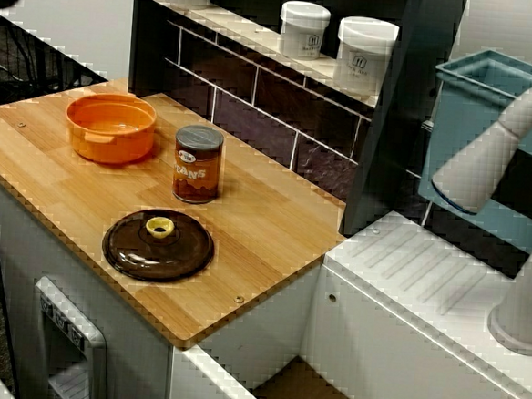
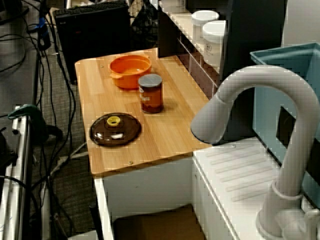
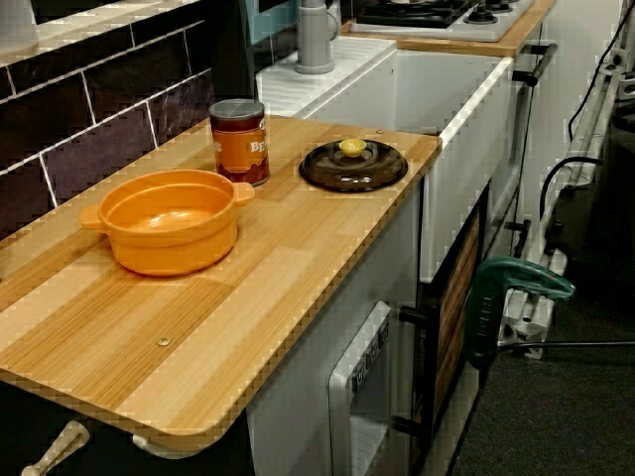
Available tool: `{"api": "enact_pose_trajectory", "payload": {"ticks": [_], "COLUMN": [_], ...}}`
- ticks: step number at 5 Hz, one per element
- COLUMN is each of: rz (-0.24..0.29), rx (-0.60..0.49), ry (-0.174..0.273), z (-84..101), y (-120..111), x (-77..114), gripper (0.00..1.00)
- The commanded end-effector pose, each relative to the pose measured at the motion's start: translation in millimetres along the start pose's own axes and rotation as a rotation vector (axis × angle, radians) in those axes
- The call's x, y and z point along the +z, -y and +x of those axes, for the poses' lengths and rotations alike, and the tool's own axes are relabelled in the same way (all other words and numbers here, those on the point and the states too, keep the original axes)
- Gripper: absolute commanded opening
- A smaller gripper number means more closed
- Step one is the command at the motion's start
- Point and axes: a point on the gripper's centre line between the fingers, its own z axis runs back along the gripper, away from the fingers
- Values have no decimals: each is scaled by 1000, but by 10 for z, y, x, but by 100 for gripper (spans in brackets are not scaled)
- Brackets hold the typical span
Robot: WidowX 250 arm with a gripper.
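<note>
The fingers are out of view, their state untellable. On the wooden worktop the dark brown round lid lies knob-up, leaving the far-left orange plastic pot open; a brown tin stands between.

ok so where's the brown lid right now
In the view from above, the brown lid lies flat on the wooden counter near its front edge, in front of the can, with the orange pot behind to the left.
</note>
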Motion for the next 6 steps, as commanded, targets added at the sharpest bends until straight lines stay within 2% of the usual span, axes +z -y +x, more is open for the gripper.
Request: {"api": "enact_pose_trajectory", "payload": {"ticks": [1, 2, 3, 4, 5, 6], "rz": [3, 51, 115, 198, 212, 221], "rx": [93, 100, 29, 42, 123, 225], "ry": [44, 99, 89, 103, 85, 92], "z": [144, 329, 600, 862, 1137, 1311], "y": [-348, -509, -736, -986, -1269, -1601], "x": [-142, -247, -524, -833, -1046, -1105], "gripper": [100, 100, 100, 100, 100, 100]}}
